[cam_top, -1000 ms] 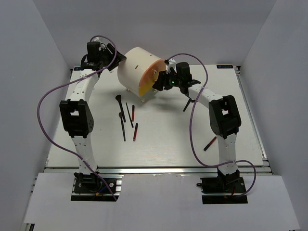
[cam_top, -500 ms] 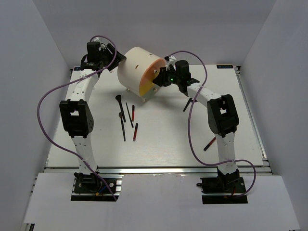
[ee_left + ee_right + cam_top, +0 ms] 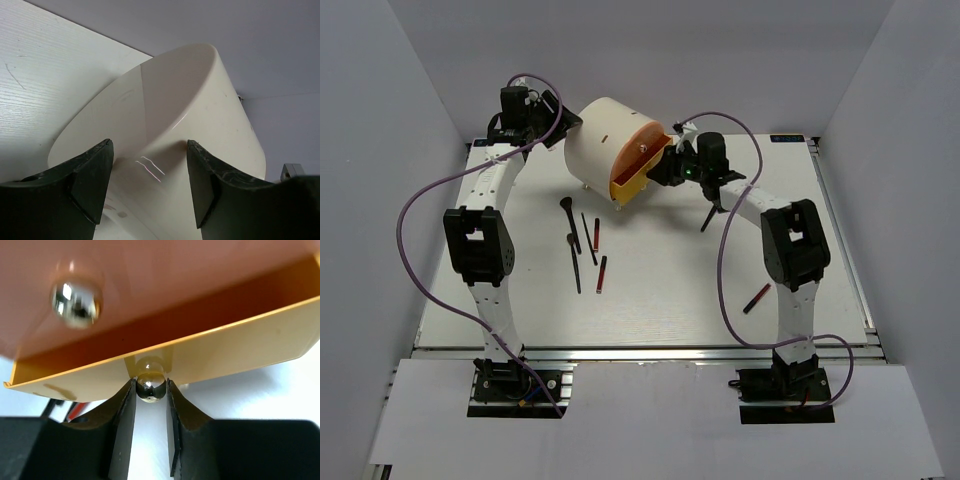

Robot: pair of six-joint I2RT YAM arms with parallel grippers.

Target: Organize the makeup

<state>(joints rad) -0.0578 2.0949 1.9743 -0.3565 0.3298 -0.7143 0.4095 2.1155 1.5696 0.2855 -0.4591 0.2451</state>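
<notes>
The makeup lies loose on the table: thin black brushes (image 3: 568, 208) (image 3: 575, 262) and dark-red sticks (image 3: 596, 232) (image 3: 602, 274) left of centre, another brush (image 3: 710, 217) and a stick (image 3: 756, 298) on the right. My right gripper (image 3: 667, 171) (image 3: 151, 390) is shut on the silver knob (image 3: 151, 386) of the lower orange-yellow drawer (image 3: 632, 178) (image 3: 210, 352), which stands pulled out of the cream cylindrical box (image 3: 605, 135). My left gripper (image 3: 558, 120) (image 3: 150, 172) is open at the box's (image 3: 190, 100) back, the cream wall showing between its fingers (image 3: 92, 175). No sponges are in view.
A second silver knob (image 3: 76, 295) sits on the upper drawer front above the held one. The box stands on small feet at the back centre. White walls enclose the table (image 3: 660, 300) on three sides. Purple cables loop over both arms.
My right gripper has shut on the lower drawer's knob and drawn back to the right, and the drawer has slid out of the box. The left arm has not moved.
</notes>
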